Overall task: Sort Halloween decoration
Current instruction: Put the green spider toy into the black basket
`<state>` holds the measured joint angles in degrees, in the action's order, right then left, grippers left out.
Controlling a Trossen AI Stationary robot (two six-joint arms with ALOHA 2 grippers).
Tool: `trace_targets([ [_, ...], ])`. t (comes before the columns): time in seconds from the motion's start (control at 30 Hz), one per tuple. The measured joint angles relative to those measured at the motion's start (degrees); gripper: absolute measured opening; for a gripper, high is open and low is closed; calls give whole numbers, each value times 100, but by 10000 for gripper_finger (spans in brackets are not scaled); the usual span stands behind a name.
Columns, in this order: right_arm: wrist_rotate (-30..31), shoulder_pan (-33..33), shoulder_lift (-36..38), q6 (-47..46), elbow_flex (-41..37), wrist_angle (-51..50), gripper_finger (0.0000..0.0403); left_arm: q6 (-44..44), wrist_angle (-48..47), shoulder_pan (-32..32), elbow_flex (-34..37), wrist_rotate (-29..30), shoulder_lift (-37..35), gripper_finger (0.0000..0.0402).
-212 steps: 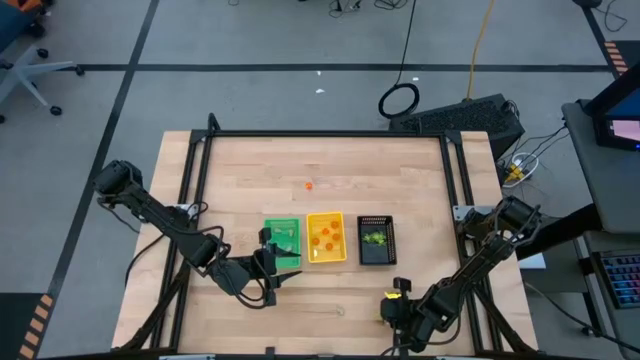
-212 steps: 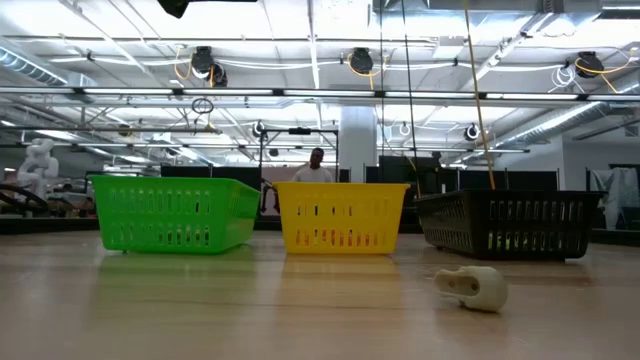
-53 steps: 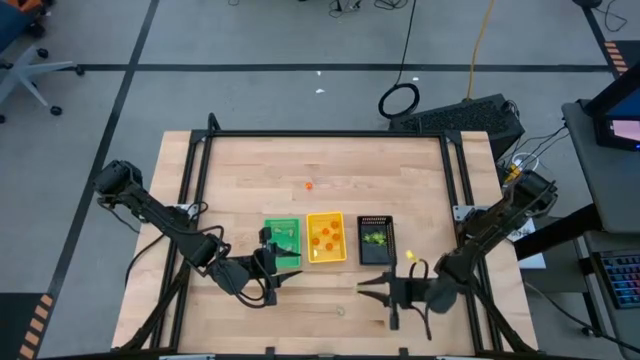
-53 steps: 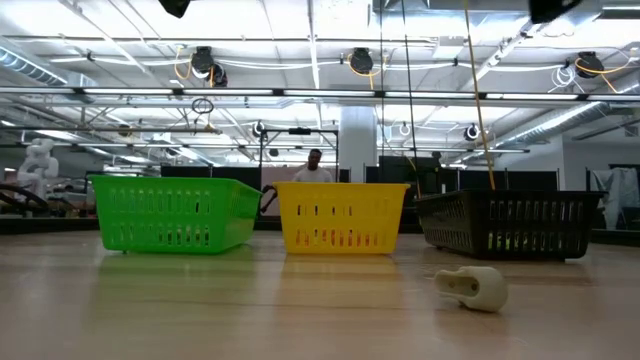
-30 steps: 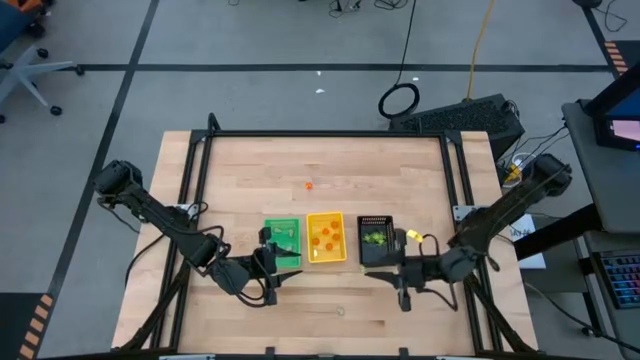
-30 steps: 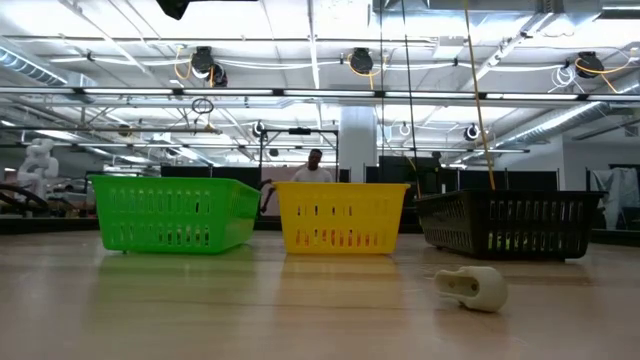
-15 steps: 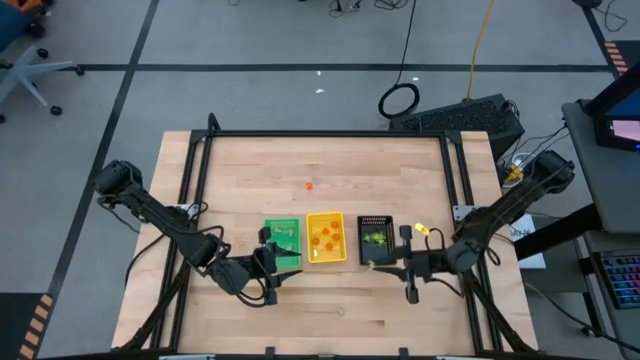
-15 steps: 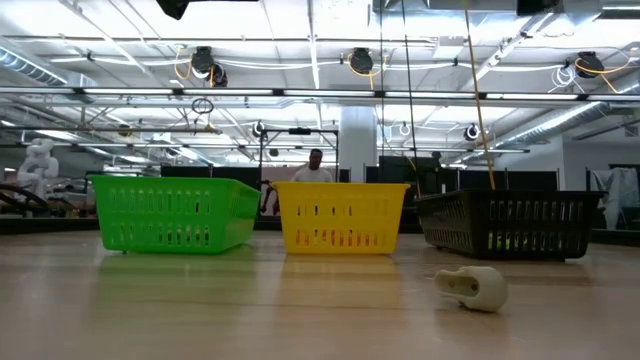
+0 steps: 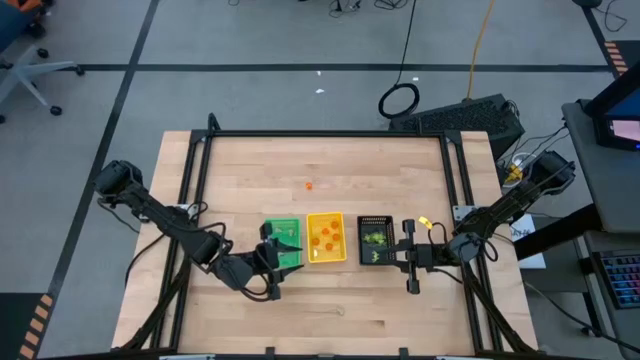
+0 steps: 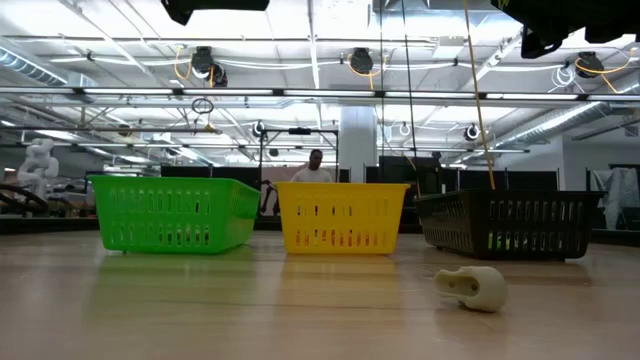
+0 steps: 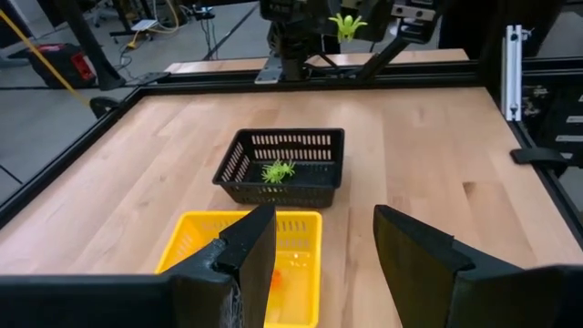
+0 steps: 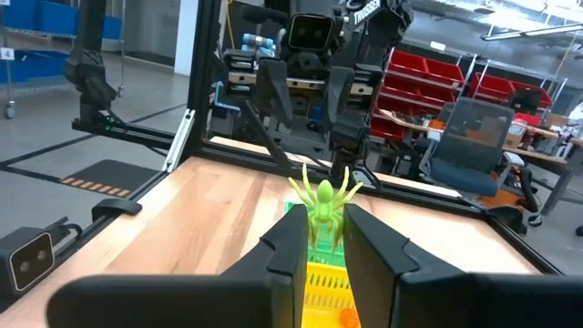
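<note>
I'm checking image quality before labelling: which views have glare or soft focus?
Low view: bright ceiling lights wash out the top, table foreground soft. Right wrist view: green spider in the right gripper sharp, room behind softer. High view: evenly lit.

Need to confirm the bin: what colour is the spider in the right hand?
Yellow-green. The spider pinched in the right hand shows best in the right wrist view.

Wooden table (image 9: 330, 160); trays (image 9: 325, 239), perhaps trinkets (image 10: 472, 286).
</note>
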<state>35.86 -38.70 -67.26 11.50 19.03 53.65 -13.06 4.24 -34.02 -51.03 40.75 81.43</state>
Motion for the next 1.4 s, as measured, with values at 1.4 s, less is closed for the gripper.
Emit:
trace_targets([
  [1.4,66,0,-2,1039,-2,-36,52,0,-25,68,0,0,-1,184],
])
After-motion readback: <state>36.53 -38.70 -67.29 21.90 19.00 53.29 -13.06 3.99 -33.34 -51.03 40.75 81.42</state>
